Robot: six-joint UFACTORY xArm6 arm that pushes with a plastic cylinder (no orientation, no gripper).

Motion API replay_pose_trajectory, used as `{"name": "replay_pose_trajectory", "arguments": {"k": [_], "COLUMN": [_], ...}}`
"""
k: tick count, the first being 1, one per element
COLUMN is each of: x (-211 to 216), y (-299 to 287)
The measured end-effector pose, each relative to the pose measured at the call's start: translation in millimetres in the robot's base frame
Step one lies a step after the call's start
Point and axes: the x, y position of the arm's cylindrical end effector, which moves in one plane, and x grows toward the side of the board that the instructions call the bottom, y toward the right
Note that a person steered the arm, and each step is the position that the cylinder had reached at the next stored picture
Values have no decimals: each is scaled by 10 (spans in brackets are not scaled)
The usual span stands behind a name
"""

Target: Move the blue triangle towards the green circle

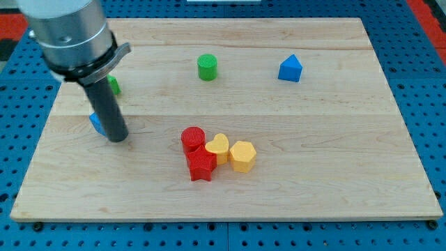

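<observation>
A blue triangle [290, 68] sits near the view's top right of the wooden board [334, 139]. A green circle [207, 67] stands to its left, near the top middle, with a clear gap between them. My tip [117, 139] rests on the board at the view's left, far from both. It touches or nearly touches a small blue block [95, 123], which is mostly hidden behind the rod, so its shape cannot be made out.
A second green block [113, 85] is partly hidden behind the arm at the upper left. A cluster sits at the lower middle: a red circle [193, 137], a red star [201, 165], a yellow heart [219, 147] and a yellow hexagon [243, 155].
</observation>
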Motion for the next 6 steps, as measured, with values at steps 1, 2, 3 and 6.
{"name": "replay_pose_trajectory", "arguments": {"k": [1, 2, 3, 6], "x": [-347, -764, -715, -1073], "y": [45, -166, 95, 3014]}}
